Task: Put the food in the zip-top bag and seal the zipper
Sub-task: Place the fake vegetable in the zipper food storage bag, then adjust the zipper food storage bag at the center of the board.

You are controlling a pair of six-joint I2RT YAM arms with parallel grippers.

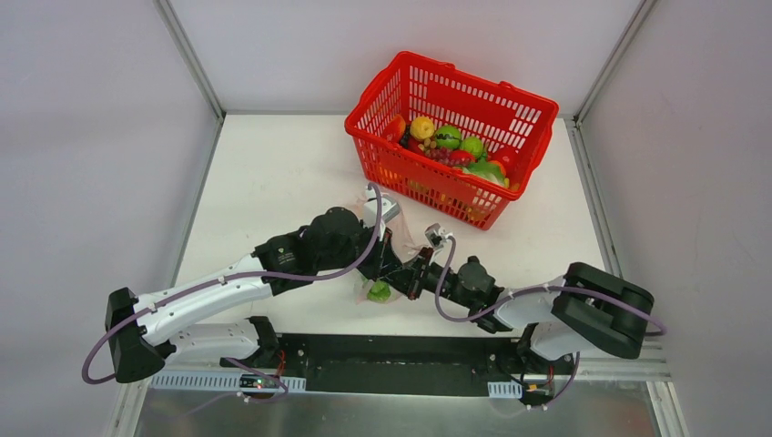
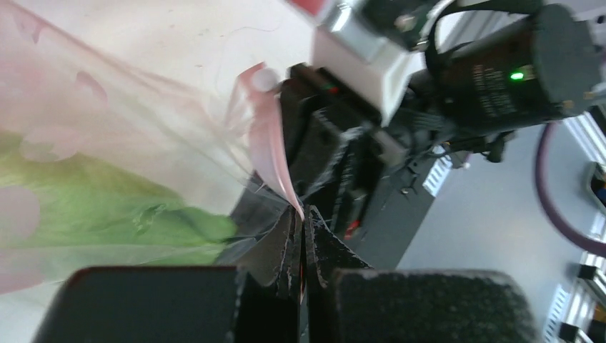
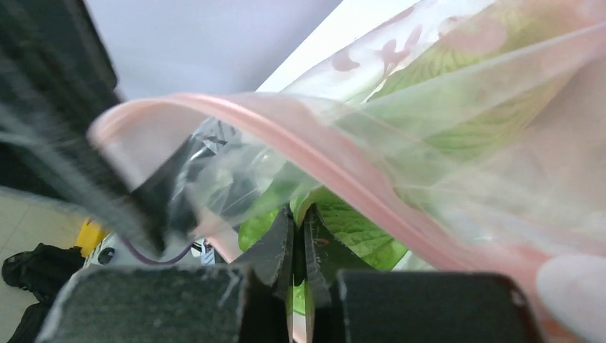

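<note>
1. The zip-top bag [image 1: 401,242] sat at 6 o'clock on the table [image 1: 273,173], between both arms. The red basket [image 1: 452,137] was at 1 o'clock.
2. Left gripper [image 2: 304,230]: fingers together, clamped on bag film at one end of the zipper [image 2: 270,153], on the bag's 9 o'clock side.
3. Right gripper [image 3: 299,230]: fingers together. We judged it pinched the mouth film just under the strip, from 3 o'clock.
4. Done: the cabbage [image 1: 379,292] was inside, with green showing through the film in both wrist views.
5. We couldn't spot any other food in the bag. The basket held plenty of produce.
6. Left to do: the strip bowed open in the right wrist view, so we judged the seal not made.
</note>
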